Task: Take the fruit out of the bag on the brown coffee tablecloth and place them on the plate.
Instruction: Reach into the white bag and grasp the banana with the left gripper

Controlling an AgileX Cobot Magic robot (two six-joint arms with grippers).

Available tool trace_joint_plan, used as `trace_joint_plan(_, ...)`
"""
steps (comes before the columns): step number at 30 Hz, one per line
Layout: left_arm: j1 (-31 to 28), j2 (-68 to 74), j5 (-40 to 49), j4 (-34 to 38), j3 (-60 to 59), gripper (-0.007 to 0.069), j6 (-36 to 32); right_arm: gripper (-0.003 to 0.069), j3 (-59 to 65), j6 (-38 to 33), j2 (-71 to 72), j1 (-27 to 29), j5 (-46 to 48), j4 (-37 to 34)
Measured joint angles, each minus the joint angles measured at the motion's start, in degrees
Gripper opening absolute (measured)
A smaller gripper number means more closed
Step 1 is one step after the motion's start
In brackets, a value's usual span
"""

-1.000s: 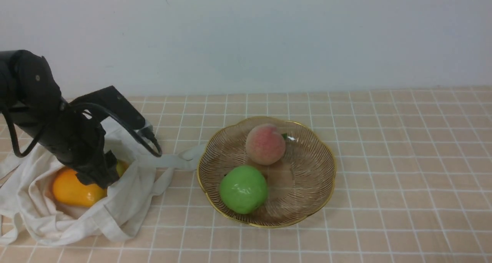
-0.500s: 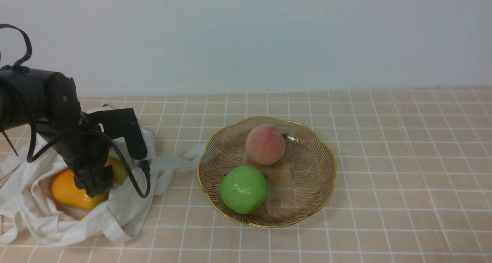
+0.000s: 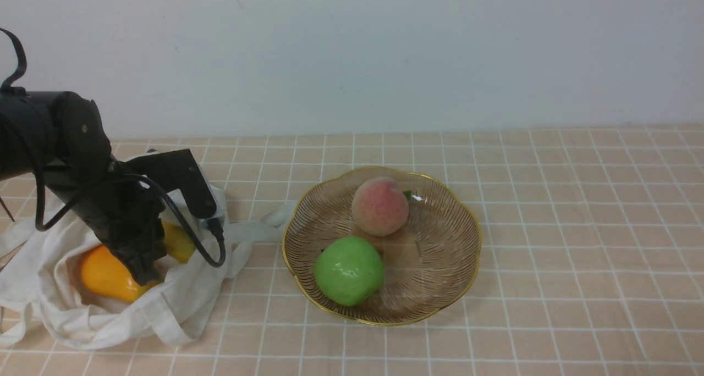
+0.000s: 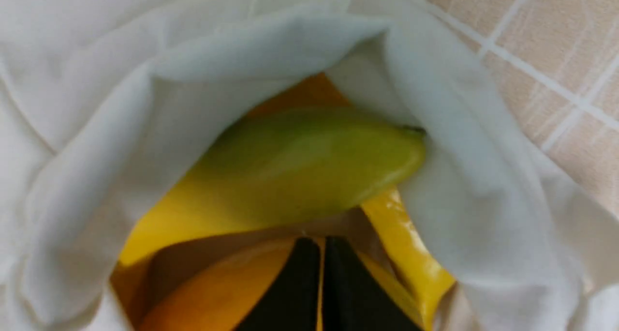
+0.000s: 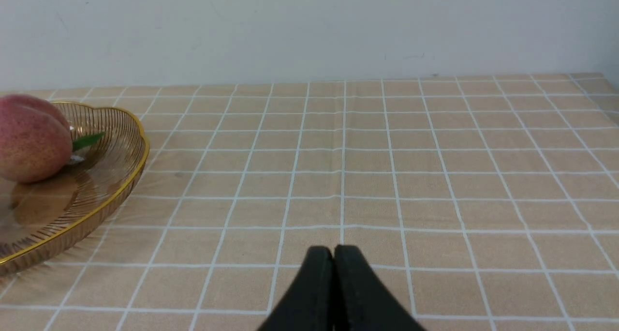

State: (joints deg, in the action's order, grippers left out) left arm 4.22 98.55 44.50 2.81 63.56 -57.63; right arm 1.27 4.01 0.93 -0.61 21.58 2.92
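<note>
Left wrist view puts the left tool (image 4: pixel 321 246) deep in the mouth of the bag (image 4: pixel 96 142). Its two black fingers are pressed together with nothing between them, over the mango (image 4: pixel 213 297); I cannot tell whether they touch it. The banana (image 4: pixel 309 171) lies across just beyond. Both fruit are inside the bag, which sits on the brown coffee tablecloth (image 3: pixel 577 227) at the robot's left. The plate (image 3: pixel 477 238) beside it already carries a peach (image 3: pixel 379 205) and an apple (image 3: pixel 348 270). The right tool (image 5: pixel 333 253) is likewise pressed together on nothing, hovering over bare cloth well apart from the bag.

The main risk, as I judge it, is that the fingers must spread inside a narrow cloth opening. A fold could slip between finger and fruit, so the bag lifts too (nothing pins it to the worktop). The glossy skins also invite a slip, especially on the mango's broad curve. One strap trails right up to the plate's rim, so dragging the bag may shove the plate. A long banana set down carelessly could also knock the two round fruit out.
</note>
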Motion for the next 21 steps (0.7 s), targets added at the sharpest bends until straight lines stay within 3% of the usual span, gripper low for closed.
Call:
trace_joint_plan(6, 0.58, -0.68, 0.25, 2.82, 0.00, 0.0033, -3.20, -0.0018, 0.00, 0.00, 0.00, 0.00, 0.00, 0.00)
trace_joint_plan(11, 0.58, -0.38, -2.10, 2.84, 0.00, 0.0209, -4.44, -0.0018, 0.00, 0.00, 0.00, 0.00, 0.00, 0.00)
trace_joint_plan(12, 0.58, 0.11, -2.67, 2.84, 0.00, 0.0303, -5.59, -0.0018, 0.00, 0.00, 0.00, 0.00, 0.00, 0.00)
trace_joint_plan(15, 0.58, 0.95, -2.84, 2.84, 0.00, 0.0431, -8.05, -0.0018, 0.00, 0.00, 0.00, 0.00, 0.00, 0.00)
trace_joint_plan(18, 0.58, 1.98, -3.39, 2.84, 0.00, 0.0514, -10.26, -0.0018, 0.00, 0.00, 0.00, 0.00, 0.00, 0.00)
trace_joint_plan(21, 0.58, 2.98, -5.70, 2.84, 0.00, 0.0540, -11.17, -0.0018, 0.00, 0.00, 0.00, 0.00, 0.00, 0.00)
